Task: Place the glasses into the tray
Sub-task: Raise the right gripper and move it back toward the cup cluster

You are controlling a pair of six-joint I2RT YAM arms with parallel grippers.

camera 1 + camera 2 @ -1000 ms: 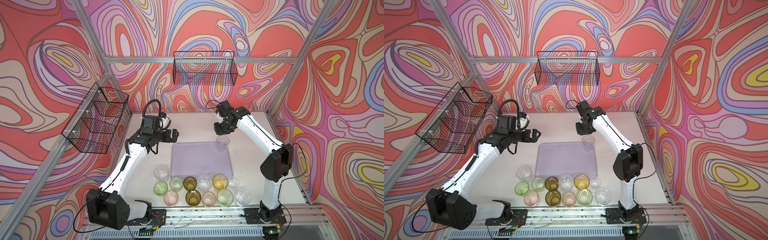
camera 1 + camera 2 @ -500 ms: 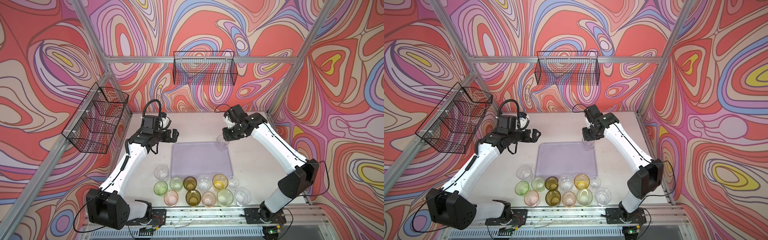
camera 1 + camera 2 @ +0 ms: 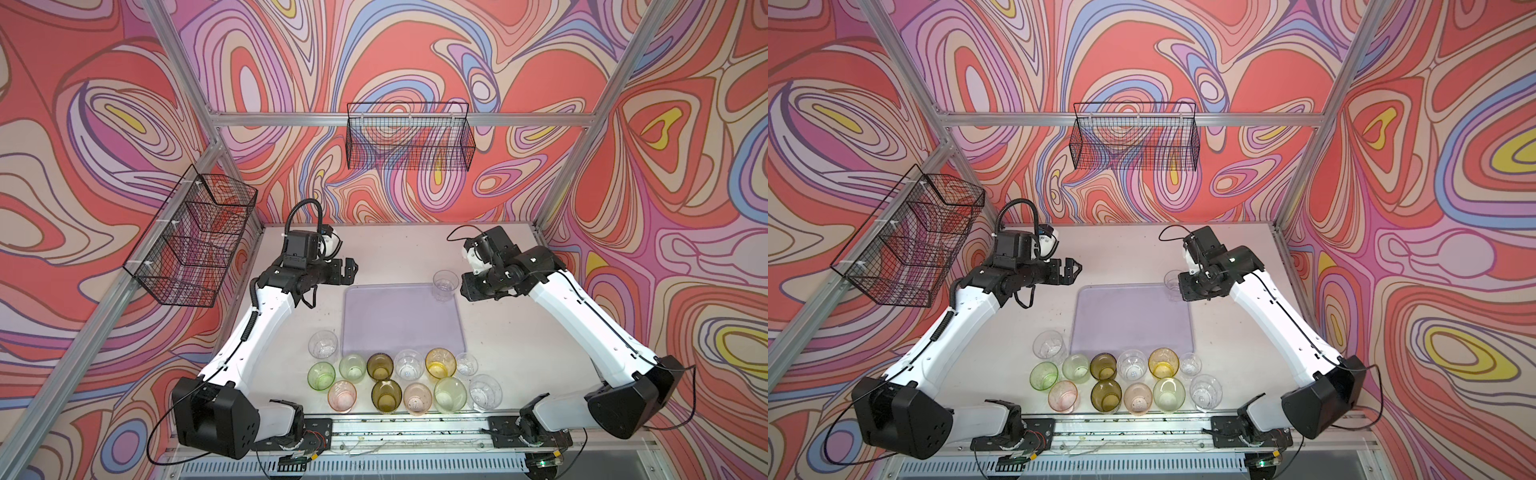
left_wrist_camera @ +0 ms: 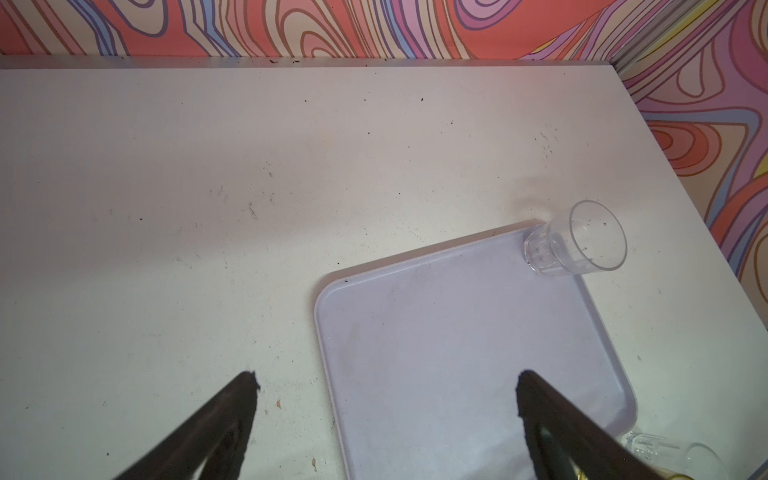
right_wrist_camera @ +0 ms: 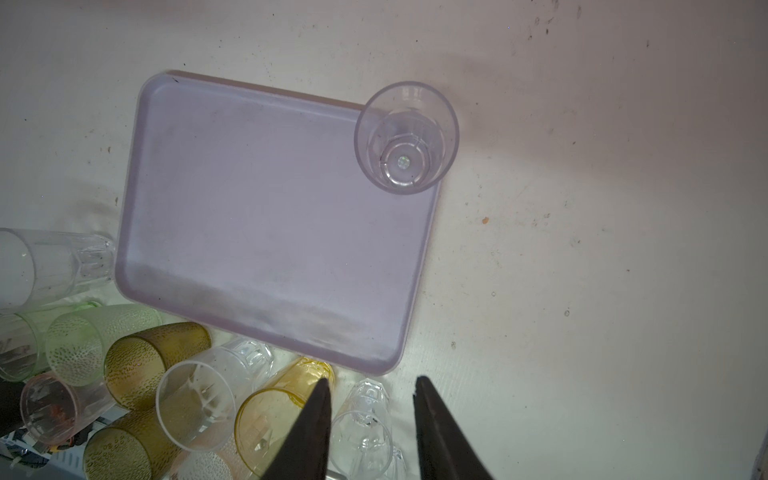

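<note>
The pale lilac tray (image 3: 399,324) (image 3: 1129,320) (image 4: 436,353) (image 5: 257,216) lies mid-table. One clear glass (image 3: 445,284) (image 3: 1172,280) (image 4: 575,241) (image 5: 406,139) stands upright in its far right corner. My right gripper (image 3: 466,289) (image 3: 1185,289) (image 5: 371,380) hangs just right of that glass, jaws partly open and holding nothing. Several glasses (image 3: 380,365) (image 3: 1103,365) (image 5: 195,403), clear, green, olive, amber and pink, stand in two rows on the table in front of the tray. My left gripper (image 3: 350,270) (image 3: 1074,270) (image 4: 385,375) is wide open and empty above the tray's far left corner.
Black wire baskets hang on the back wall (image 3: 409,141) and the left wall (image 3: 191,241). The arm bases and a metal rail (image 3: 399,428) run along the table's front edge, right in front of the rows of glasses. Both arms flank the tray.
My right gripper has swung from above the clear glass to its right side, and its jaws have opened a little. The glass stays in the tray corner. The left arm has not moved.
</note>
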